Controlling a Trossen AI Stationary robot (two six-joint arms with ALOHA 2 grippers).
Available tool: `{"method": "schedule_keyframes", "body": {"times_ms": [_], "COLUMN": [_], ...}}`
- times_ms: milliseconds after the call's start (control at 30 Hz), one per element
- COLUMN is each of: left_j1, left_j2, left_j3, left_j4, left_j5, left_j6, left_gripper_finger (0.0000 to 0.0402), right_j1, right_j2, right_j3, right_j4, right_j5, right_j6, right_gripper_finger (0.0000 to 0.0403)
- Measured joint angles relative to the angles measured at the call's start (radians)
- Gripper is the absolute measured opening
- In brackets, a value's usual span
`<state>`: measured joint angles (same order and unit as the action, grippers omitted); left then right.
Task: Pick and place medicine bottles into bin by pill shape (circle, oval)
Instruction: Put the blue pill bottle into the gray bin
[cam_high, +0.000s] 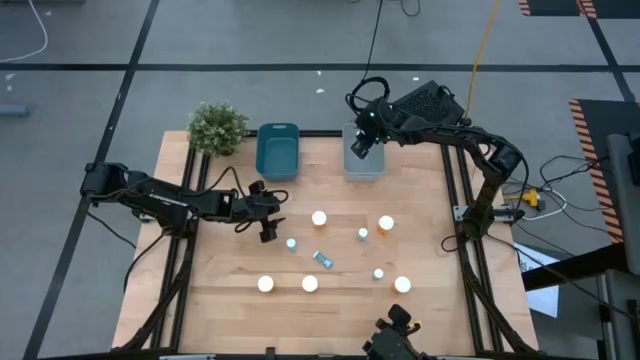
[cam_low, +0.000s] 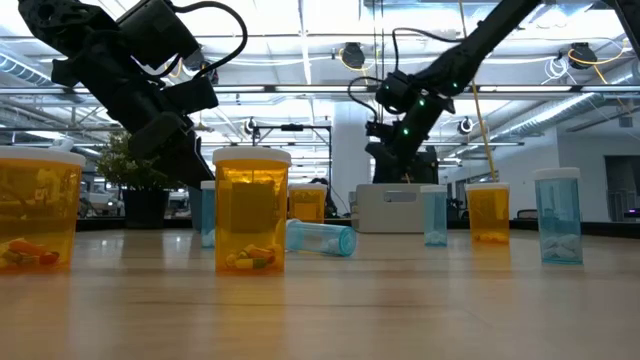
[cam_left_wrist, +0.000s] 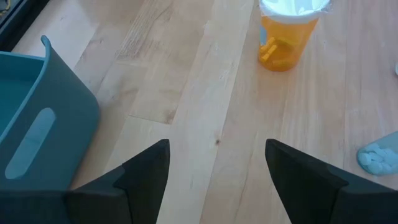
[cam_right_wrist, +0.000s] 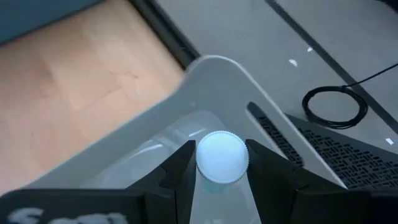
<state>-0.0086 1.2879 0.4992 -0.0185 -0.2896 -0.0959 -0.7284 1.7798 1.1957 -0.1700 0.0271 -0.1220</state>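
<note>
Several medicine bottles stand on the wooden table: amber ones with white caps (cam_high: 319, 218) (cam_high: 386, 224) (cam_high: 265, 284) and small pale blue ones (cam_high: 291, 243) (cam_high: 363, 234). One pale blue bottle (cam_high: 322, 259) lies on its side. My right gripper (cam_high: 362, 146) is at the far edge over the grey bin (cam_high: 362, 168), shut on a white-capped bottle (cam_right_wrist: 222, 157). My left gripper (cam_left_wrist: 217, 163) is open near the teal bin (cam_left_wrist: 37, 130), just above bare table, with an amber bottle (cam_left_wrist: 289, 37) ahead of it. My right gripper pinches the bottle between its two fingers at the cap's two opposite sides (cam_right_wrist: 200, 160). The fingers point down from above. The bottle stands upright in the hold, cap up, over the inside of the grey bin; its body is hidden under the cap.
A small potted plant (cam_high: 217, 126) stands at the far left corner beside the teal bin (cam_high: 277, 150). Black frame rails (cam_high: 470, 250) run along the table's left and right sides. Bare wood lies between the bins and the bottles.
</note>
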Motion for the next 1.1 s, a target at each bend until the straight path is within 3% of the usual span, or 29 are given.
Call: {"method": "schedule_keyframes", "body": {"times_ms": [233,600,1100], "left_j1": [0.000,0.000,0.000], "left_j2": [0.000,0.000,0.000], "left_j3": [0.000,0.000,0.000], "left_j4": [0.000,0.002,0.002], "left_j5": [0.001,0.001,0.003], "left_j6": [0.001,0.005,0.005], "left_gripper_finger": [0.0269,0.0269,0.0269], "right_j1": [-0.043,-0.056,-0.053], "right_j2": [0.000,0.000,-0.038], "right_j3": [-0.096,-0.136,-0.136], "right_j4": [0.126,0.151,0.143], "right_j5": [0.005,0.008,0.051], "right_j6": [0.005,0.006,-0.003], "right_gripper_finger": [0.0123,0.0129,0.0222]}}
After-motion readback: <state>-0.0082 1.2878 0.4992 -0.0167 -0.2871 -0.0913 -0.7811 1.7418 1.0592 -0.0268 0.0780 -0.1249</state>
